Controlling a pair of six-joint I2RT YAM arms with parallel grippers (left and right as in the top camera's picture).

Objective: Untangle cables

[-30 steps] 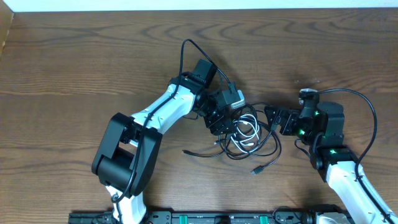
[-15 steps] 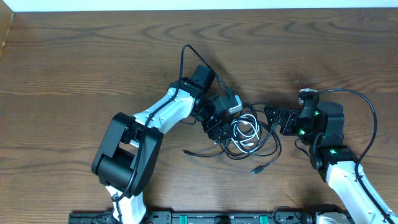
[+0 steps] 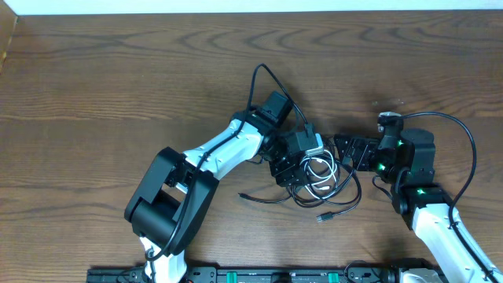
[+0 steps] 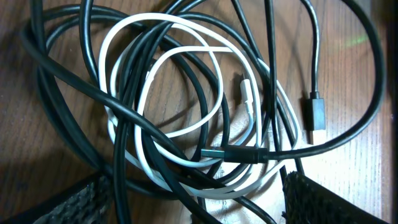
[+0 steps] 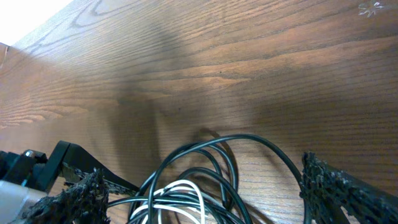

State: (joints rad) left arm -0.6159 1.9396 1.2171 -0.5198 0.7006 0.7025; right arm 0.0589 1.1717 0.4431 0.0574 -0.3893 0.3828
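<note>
With the black cords [image 4: 239, 153] and white cord [image 4: 244, 94] knotted just right of centre in the overhead view and the left gripper [image 4: 205, 199] and right gripper [image 5: 208, 194] both wide open beside them, separation seems barely begun: next, pinch one strand and draw it clear.

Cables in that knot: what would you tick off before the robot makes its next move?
1. Left gripper open: ok.
2. Right gripper open: ok.
3. Left gripper over the cables: ok.
4. White cord free of black cords: not ok, loops interlace.
5. A plug end visible to grab: ok.
6. Which black strand belongs to which cord: cannot tell.
</note>
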